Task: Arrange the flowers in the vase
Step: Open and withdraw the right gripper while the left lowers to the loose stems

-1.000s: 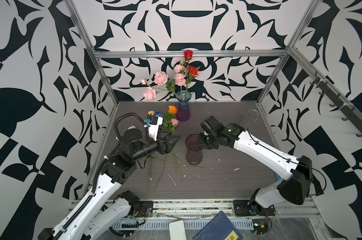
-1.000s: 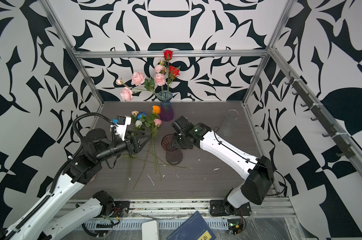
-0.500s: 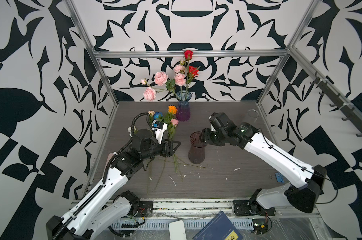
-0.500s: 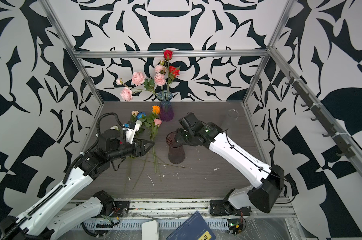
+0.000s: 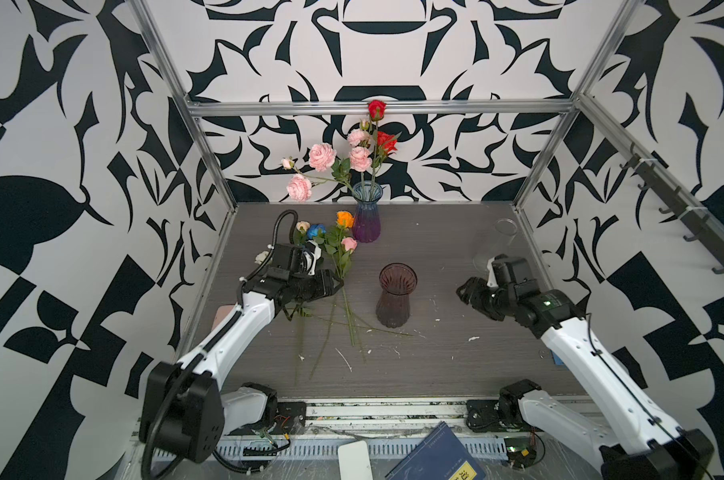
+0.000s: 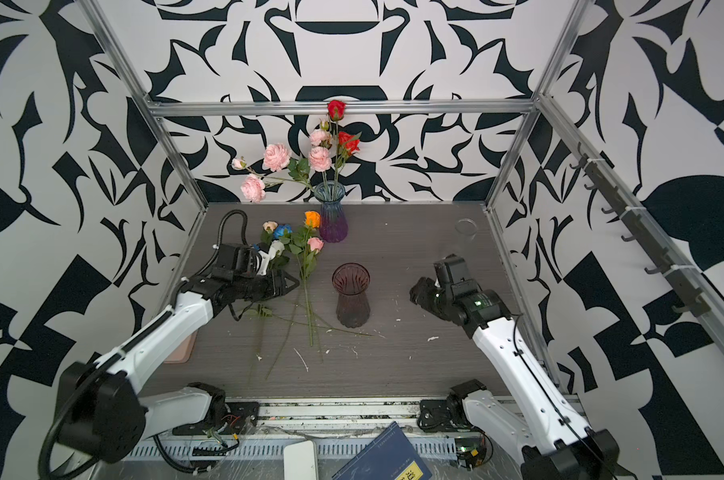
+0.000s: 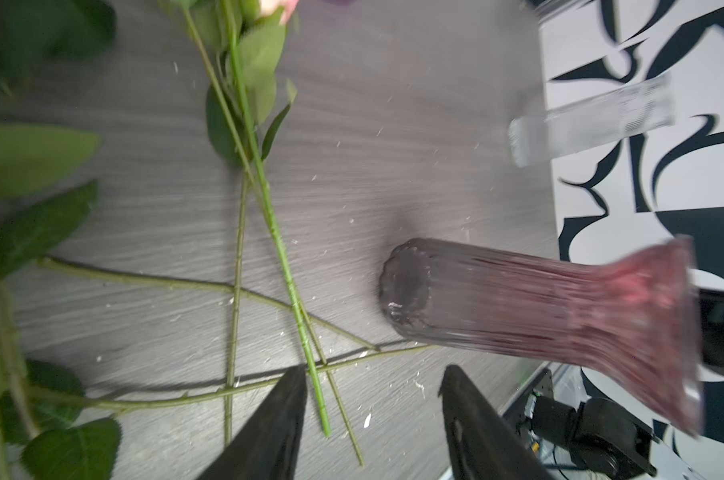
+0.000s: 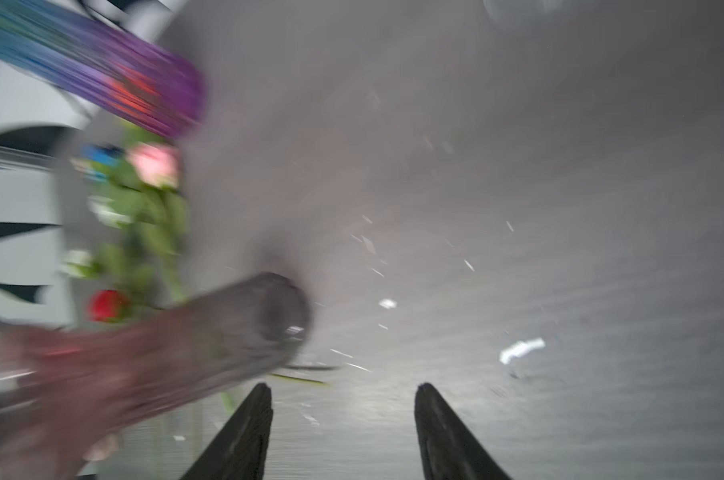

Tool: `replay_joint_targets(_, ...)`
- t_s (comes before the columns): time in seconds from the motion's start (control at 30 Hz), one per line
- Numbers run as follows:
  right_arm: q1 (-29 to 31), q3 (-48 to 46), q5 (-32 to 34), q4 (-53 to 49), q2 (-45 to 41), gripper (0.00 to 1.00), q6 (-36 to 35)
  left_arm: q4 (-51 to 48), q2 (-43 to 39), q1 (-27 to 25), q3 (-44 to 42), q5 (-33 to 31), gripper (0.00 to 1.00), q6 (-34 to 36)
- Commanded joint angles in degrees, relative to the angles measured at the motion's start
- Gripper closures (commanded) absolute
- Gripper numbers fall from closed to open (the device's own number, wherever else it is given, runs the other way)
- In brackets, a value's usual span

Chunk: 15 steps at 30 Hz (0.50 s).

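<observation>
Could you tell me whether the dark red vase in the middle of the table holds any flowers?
No, the dark red vase stands empty, while the loose flowers lie on the table beside it.

The right gripper (image 5: 461, 291) has been opened off the maroon vase (image 5: 396, 299) and drawn well away to the right; the left gripper (image 5: 338, 282) has been lowered toward the loose flowers (image 5: 343, 257)

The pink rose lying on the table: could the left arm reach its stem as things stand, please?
Probably yes. The left gripper hangs open right beside the loose stems that run down from the pink rose, with nothing between. The maroon vase stands clear to one side.
</observation>
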Motion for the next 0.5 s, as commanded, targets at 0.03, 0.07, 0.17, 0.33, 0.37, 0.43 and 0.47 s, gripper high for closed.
replay_joint_targets(0.03,-0.23,-13.31,-3.89,12.36,-0.58,0.42,0.55,-1.91,7.11,0.15,4.72,3.45,0.45,1.58)
replay_joint_targets(0.07,-0.29,-15.87,-3.61,14.63,-0.34,0.42,0.58,-2.76,8.72,0.11,5.56,2.48,0.45,2.21)
replay_joint_targets(0.17,-0.24,-19.37,-1.29,16.35,1.11,0.43,-2.92,-4.78,11.83,0.08,7.35,-1.33,0.45,3.6)
replay_joint_targets(0.33,-0.14,-21.8,0.76,16.92,0.62,0.46,-8.54,-5.43,17.14,0.08,9.16,-3.92,0.48,4.7)
replay_joint_targets(0.37,0.21,-22.13,-0.03,17.95,0.05,0.46,-8.8,-5.15,18.61,0.07,9.48,-3.88,0.49,5.24)
replay_joint_targets(0.43,0.89,-22.72,1.43,18.46,-1.49,0.48,-8.81,-4.56,21.44,0.02,10.03,-3.72,0.51,5.65)
replay_joint_targets(0.47,1.3,-22.82,2.41,18.34,-2.13,0.48,-8.68,-4.46,22.65,0.07,10.35,-4.1,0.52,5.49)
